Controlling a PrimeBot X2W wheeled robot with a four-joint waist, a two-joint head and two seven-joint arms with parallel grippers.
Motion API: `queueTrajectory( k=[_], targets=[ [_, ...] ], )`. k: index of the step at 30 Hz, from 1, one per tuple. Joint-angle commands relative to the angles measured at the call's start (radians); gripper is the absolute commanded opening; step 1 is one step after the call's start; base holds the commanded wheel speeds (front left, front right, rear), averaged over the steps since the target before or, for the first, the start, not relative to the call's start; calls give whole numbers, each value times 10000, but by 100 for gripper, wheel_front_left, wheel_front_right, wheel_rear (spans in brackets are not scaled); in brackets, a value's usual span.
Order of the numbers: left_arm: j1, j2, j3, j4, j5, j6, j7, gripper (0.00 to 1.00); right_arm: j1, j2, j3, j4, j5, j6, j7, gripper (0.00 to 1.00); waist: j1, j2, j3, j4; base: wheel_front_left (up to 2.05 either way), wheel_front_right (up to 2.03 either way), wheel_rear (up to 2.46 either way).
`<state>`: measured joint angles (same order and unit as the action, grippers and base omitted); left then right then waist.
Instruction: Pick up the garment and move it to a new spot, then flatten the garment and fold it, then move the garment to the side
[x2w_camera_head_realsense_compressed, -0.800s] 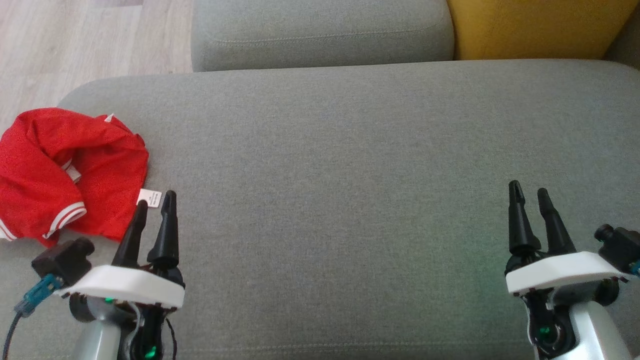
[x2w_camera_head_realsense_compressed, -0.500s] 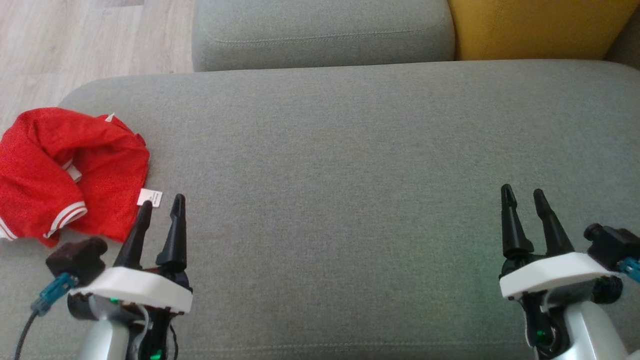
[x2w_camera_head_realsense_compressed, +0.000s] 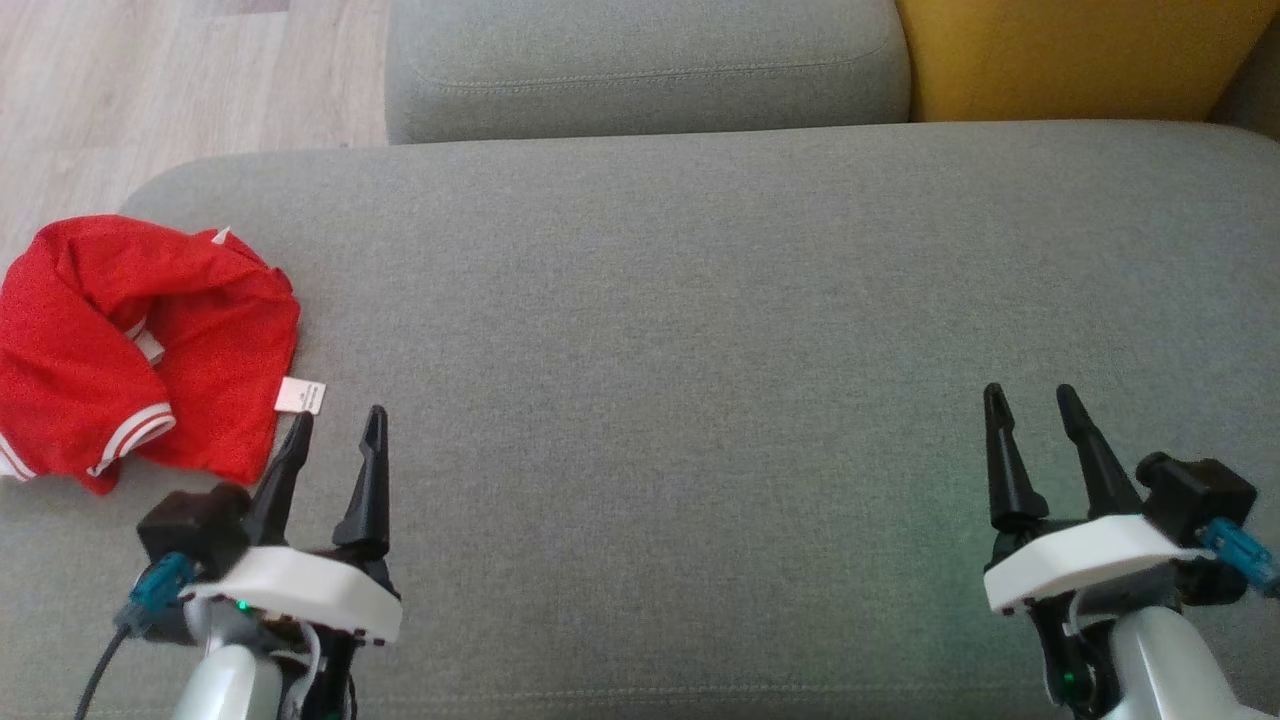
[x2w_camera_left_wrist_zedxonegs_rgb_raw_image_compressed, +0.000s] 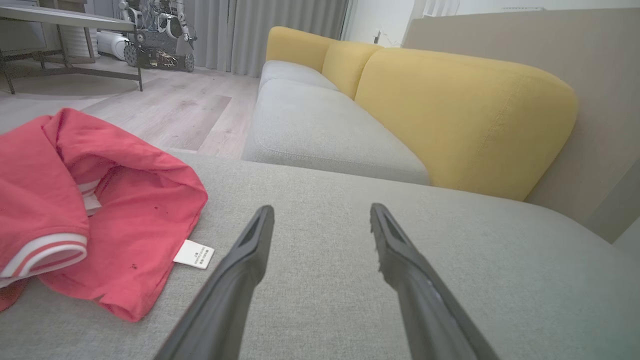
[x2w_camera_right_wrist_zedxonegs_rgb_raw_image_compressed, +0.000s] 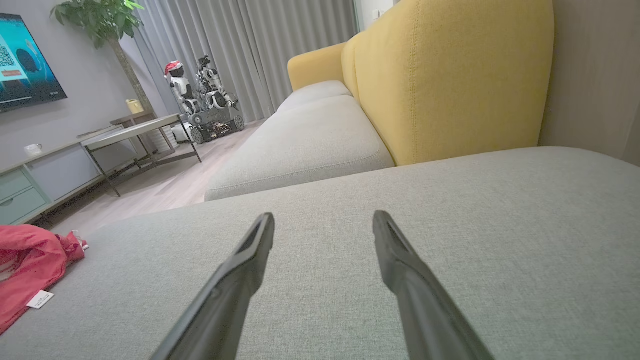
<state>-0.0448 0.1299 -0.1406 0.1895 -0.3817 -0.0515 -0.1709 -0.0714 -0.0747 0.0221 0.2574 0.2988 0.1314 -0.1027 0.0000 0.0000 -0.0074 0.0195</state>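
While the red garment (x2w_camera_head_realsense_compressed: 130, 340) lies crumpled at the left end of the grey cushion (x2w_camera_head_realsense_compressed: 700, 330), I aim my left gripper (x2w_camera_head_realsense_compressed: 340, 415), fingers spread like my right gripper (x2w_camera_head_realsense_compressed: 1028, 390), at bare cushion just right of the tag (x2w_camera_head_realsense_compressed: 300, 396).

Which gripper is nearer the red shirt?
Left. The left gripper is just right of the red shirt, not touching; the right gripper is far across the grey seat cushion.

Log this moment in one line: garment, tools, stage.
garment: crumpled, cushion's left end | left tool: open, empty, beside garment | right tool: open, empty | stage: folding not yet done
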Motion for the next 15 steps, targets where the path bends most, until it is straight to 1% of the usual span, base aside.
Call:
queueTrajectory(
  k=[1,15],
  targets=[
    [-502,238,225,-251,434,77,-182,100,-467,25,172,-294,-436,-6,-195,100,0,0,5,-2,0,0,0],
    [-497,254,69,96,1908,247,-563,100,-463,161,228,-99,-1889,-7,-560,100,0,0,-3,49,0,0,0]
  ],
)
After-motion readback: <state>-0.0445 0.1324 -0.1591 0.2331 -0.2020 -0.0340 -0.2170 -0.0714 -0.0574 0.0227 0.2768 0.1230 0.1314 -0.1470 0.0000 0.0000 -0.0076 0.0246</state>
